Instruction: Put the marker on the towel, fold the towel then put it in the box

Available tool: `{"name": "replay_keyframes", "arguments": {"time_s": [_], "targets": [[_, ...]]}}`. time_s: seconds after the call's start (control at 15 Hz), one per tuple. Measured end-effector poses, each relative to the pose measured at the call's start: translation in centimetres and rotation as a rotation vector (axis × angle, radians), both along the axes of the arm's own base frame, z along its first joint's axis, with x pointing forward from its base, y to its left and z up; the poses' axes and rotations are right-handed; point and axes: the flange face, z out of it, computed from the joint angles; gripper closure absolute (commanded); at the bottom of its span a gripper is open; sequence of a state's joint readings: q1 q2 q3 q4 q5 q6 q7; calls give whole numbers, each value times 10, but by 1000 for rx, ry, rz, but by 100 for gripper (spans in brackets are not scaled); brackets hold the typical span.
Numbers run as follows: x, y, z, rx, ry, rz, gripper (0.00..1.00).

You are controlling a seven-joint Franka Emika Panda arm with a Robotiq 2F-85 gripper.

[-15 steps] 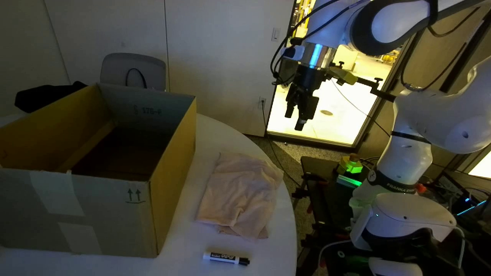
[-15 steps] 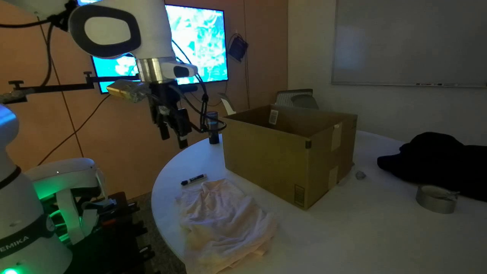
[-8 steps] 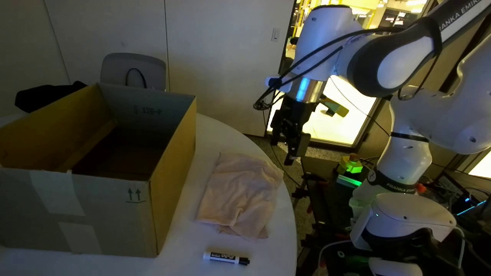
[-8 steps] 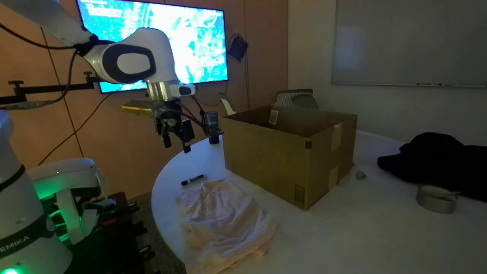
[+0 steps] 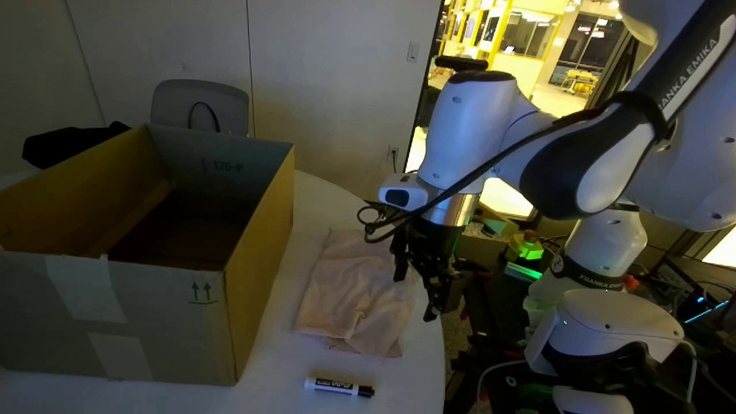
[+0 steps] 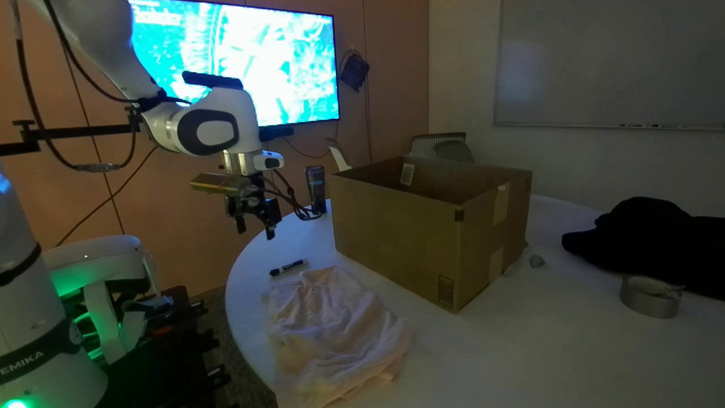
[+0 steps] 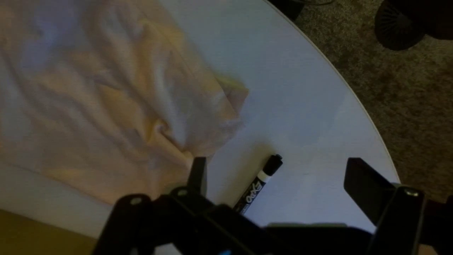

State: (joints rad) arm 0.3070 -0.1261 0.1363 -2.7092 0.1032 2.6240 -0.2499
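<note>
The marker lies on the white table beside the towel, apart from it; it also shows in an exterior view. The towel is a wrinkled pale pink cloth, lying flat near the table edge, also in an exterior view. The cardboard box stands open-topped beside both. My gripper is open and empty above the table, also in an exterior view. In the wrist view the marker shows between the open fingers, below them; its lower end is hidden. The towel is at left.
The round table's edge runs close to the marker and towel. A dark tumbler stands behind the box. A black cloth and a tape roll lie on the table's far side.
The arm and gripper have moved down toward the table, and the gripper's fingers stay apart. The marker, towel and box have not moved.
</note>
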Motion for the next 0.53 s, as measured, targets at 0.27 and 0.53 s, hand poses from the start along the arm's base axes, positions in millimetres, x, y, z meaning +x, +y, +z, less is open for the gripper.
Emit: {"name": "replay_keyframes", "arguments": {"time_s": [0.27,0.53], "targets": [[-5,47,-16,21,33,63,0],[-4,82,-27,54,49,70,0]]}}
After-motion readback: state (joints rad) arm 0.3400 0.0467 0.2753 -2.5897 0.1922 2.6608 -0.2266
